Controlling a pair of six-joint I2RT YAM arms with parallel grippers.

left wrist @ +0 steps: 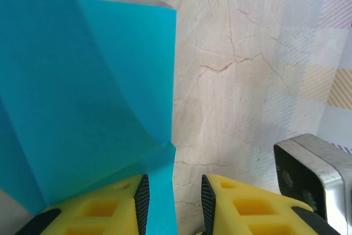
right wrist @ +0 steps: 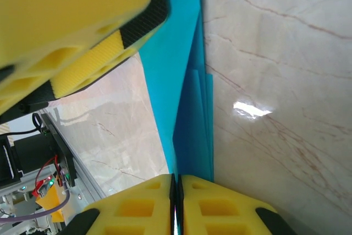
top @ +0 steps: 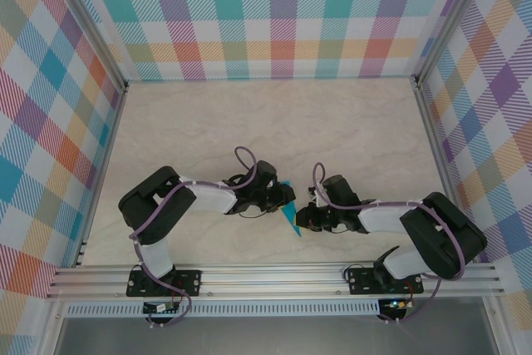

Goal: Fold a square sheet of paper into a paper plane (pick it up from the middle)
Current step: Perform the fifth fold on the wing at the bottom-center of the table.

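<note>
A: Left end effector point(left wrist: 172, 193) status?
B: Released. Its 2 yellow fingers stand apart, and bare worktop point(left wrist: 236, 81) shows through the gap.
A: Where's the teal sheet point(left wrist: 82, 108) relative to it?
B: 1 edge sits inside the gap, against the inner pad of 1 finger and clear of the other. The rest rises ahead of that finger. 2 layers are visible, and the nearer one bows over.
A: Right end effector point(right wrist: 176, 185)?
B: Clenched on the teal sheet. The fingers nearly meet, with a small gap. The paper runs straight out of the seam ahead of the tips, as several stacked folded edges.
A: How do the 2 end effectors sit?
B: The overhead view shows them tip to tip, with the sheet as a narrow pointed sliver between them. From the right wrist, the left end effector is ahead and off to 1 side. Its black pad is just beside the paper's far end. Can't tell if they touch.
</note>
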